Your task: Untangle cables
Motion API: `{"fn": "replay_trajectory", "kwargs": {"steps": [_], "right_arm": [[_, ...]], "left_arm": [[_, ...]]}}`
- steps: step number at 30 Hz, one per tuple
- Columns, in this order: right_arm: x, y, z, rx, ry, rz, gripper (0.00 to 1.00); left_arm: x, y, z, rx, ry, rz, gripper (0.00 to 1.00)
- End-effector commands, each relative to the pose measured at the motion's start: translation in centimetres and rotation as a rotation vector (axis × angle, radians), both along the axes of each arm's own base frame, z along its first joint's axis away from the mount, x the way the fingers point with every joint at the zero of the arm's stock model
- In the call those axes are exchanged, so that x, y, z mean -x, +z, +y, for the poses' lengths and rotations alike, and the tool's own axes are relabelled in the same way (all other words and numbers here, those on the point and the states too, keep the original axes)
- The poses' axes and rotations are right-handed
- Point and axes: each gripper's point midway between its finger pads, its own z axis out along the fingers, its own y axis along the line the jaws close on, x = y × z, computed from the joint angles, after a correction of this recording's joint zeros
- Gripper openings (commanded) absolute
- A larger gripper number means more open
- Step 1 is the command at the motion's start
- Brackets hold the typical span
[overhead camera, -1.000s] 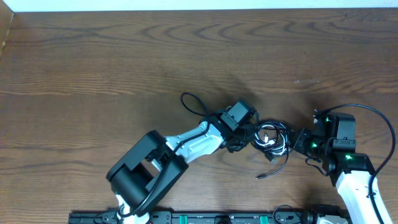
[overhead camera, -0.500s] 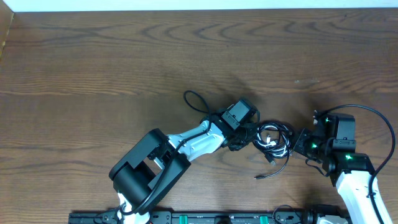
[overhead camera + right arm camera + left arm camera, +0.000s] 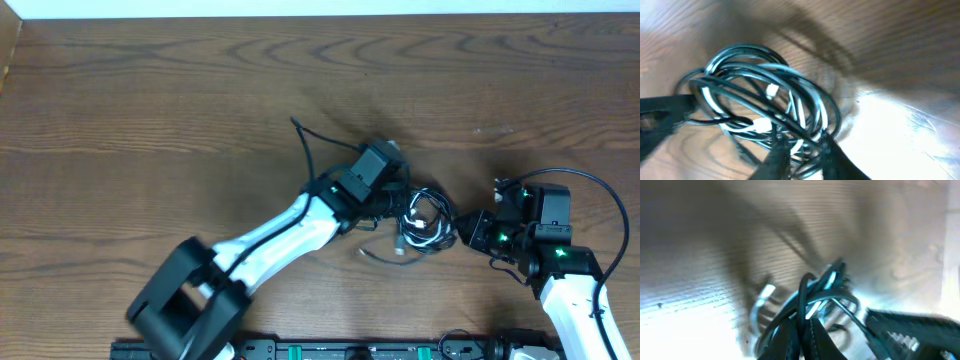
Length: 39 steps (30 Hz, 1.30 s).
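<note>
Two grippers are sitting at the cables (image 3: 428,228), bunched in the air above the table (image 3: 150,100). Our right gripper (image 3: 802,157) is straddling strands with a narrow gap, can't tell if it's gripping; farther out, our left gripper (image 3: 801,334) is pinching some loops tight.

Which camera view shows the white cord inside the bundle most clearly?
The right wrist view: there the white cord and its small plug show sharply among the black cables. The overhead view shows it only as a tiny pale tangle. The left wrist view is too blurred to pick it out.
</note>
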Motion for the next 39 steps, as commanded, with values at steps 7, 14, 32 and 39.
{"fn": "replay_trajectory", "kwargs": {"steps": [7, 14, 32, 39], "right_arm": [[-0.7, 1.1, 1.2, -0.030, 0.075, -0.077, 0.39], [-0.4, 1.6, 3.3, -0.054, 0.161, -0.103, 0.42], [-2.3, 0.0, -0.9, 0.187, -0.106, -0.077, 0.24], [-2.0, -0.6, -3.2, 0.248, -0.238, -0.035, 0.19]], "left_arm": [[2.5, 4.4, -0.9, 0.091, -0.235, -0.111, 0.07], [3.6, 5.7, -2.0, 0.178, -0.291, -0.083, 0.07], [9.3, 10.9, -4.1, 0.501, -0.611, 0.032, 0.08], [10.2, 12.5, -4.4, 0.579, -0.688, 0.012, 0.07]]}}
